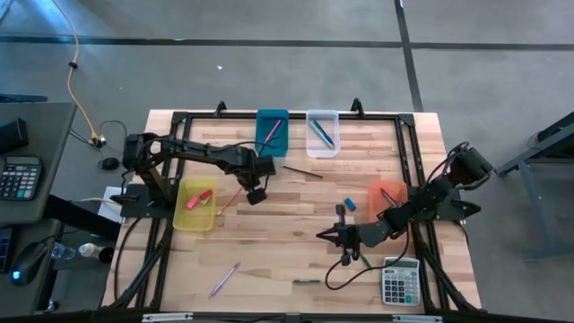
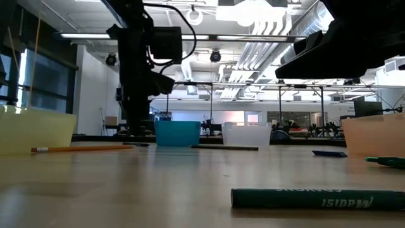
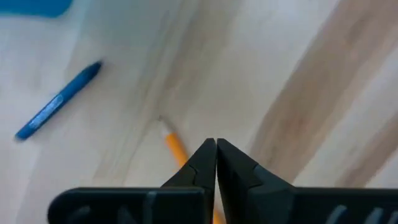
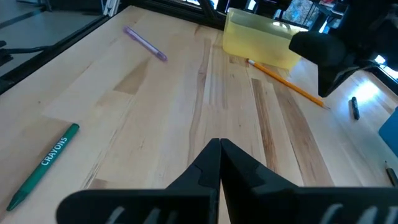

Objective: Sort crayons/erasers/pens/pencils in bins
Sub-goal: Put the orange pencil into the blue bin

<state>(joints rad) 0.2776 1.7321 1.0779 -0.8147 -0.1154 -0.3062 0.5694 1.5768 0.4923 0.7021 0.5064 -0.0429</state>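
Fingers of the left gripper (image 3: pixel 216 149) are pressing together above an orange pencil (image 3: pixel 175 146), whose shaft is running under their tips in the left wrist view; from above, this gripper (image 1: pixel 254 194) is hanging over the pencil (image 1: pixel 229 200) just beside the yellow bin (image 1: pixel 182 220). Fingers of the right gripper (image 4: pixel 219 147) are also lying tight together, holding nothing, and that gripper (image 1: pixel 339 235) is hovering over bare wood near the middle of the table (image 1: pixel 278 251).

Readable writing is showing on the green crayon (image 4: pixel 45 163), which is carrying the word "CRAYONS" along its wrapper; up close in the low view the same crayon (image 2: pixel 316 199) is showing pale lettering upside down that I cannot read for sure. The keys of the calculator (image 1: pixel 400 282) are too small to read.

Four bins are standing on the table: the yellow one, a teal one (image 1: pixel 272 131), a clear one (image 1: pixel 322 133) and an orange one (image 1: pixel 387 195). Four erasers are showing: a pink, a red and a yellow-green one (image 1: pixel 201 198) lying inside the yellow bin and a blue one (image 1: pixel 350 204) lying on the wood beside the orange bin. A purple stick (image 1: pixel 224 279) is resting near the front edge, a dark stick (image 1: pixel 303 170) near the teal bin, and a blue stick (image 3: pixel 59 101) is lying loose on the wood beyond the left gripper.
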